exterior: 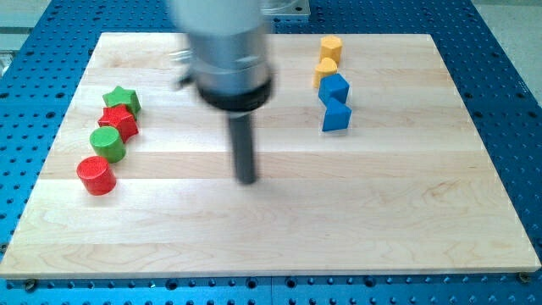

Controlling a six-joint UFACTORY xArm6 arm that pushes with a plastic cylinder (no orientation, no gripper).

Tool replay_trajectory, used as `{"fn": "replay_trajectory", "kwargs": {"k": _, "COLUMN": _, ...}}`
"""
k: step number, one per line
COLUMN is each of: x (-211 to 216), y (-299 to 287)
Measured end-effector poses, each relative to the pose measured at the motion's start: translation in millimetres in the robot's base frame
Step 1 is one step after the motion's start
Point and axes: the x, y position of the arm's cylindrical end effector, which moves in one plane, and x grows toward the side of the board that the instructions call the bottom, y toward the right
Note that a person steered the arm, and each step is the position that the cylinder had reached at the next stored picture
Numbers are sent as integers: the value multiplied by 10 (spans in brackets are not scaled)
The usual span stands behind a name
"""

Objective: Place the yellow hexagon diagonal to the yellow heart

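The yellow hexagon (330,47) sits near the view's top right of the wooden board (271,237). The yellow heart (325,70) lies just below it, touching or nearly touching. A blue block (334,87) and a blue cube (336,116) continue the column downward. My tip (246,180) is on the board near the middle, well to the left of and below the yellow blocks, touching no block.
At the view's left a column runs from top to bottom: a green star (122,99), a red star (118,121), a green cylinder (107,143) and a red cylinder (96,174). A blue perforated table (517,102) surrounds the board.
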Motion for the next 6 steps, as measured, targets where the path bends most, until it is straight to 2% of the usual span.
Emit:
{"fn": "replay_trajectory", "kwargs": {"k": 2, "x": -1526, "y": -142}}
{"fn": "replay_trajectory", "kwargs": {"k": 3, "x": -2283, "y": -27}}
{"fn": "replay_trajectory", "kwargs": {"k": 5, "x": -2365, "y": 1233}}
{"fn": "replay_trajectory", "kwargs": {"k": 6, "x": -2365, "y": 1557}}
